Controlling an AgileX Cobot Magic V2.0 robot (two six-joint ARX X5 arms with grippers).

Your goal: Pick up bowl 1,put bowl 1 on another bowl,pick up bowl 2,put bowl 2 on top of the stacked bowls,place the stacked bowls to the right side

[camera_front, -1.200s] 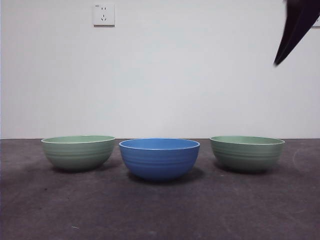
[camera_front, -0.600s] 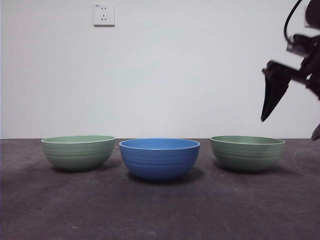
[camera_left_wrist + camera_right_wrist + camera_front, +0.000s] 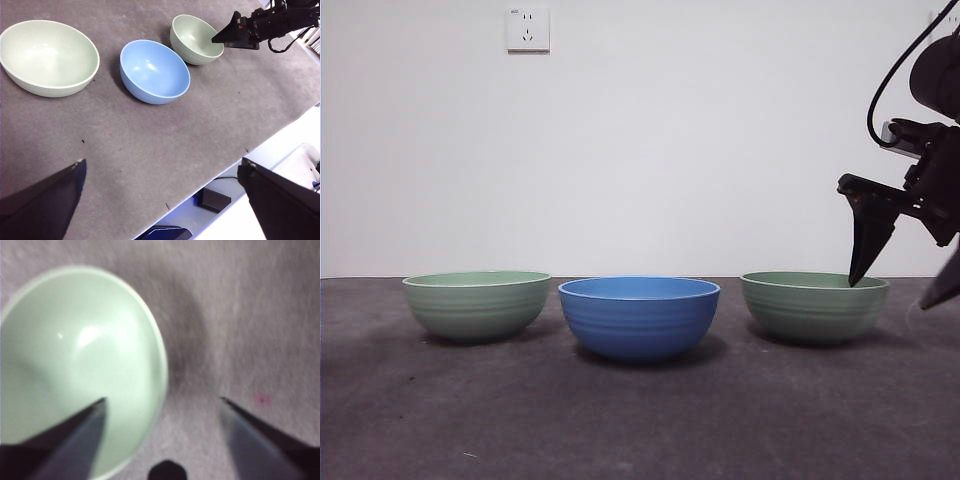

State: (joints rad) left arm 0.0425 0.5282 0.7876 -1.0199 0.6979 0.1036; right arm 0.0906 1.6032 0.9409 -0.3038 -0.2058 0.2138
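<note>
On dark grey table [image 3: 640,420], three bowls in row. Blue bowl [image 3: 638,316] in middle, upright. Pale green bowl [image 3: 477,303] at one side of blue bowl, apart from it. Second pale green bowl [image 3: 814,305] at other side, also apart. Right claw [image 3: 905,285] open, straddling this second green bowl's far rim: one jaw over inside, other outside. Left claw [image 3: 160,200] open, high above table, well away from blue bowl.

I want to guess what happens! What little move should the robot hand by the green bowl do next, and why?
Probably lower a bit more, then close. The right gripper is open and straddles the rim of the pale green bowl, one jaw over the inside, one outside, with nothing held. The blue bowl sits beside it, waiting to be stacked on.
</note>
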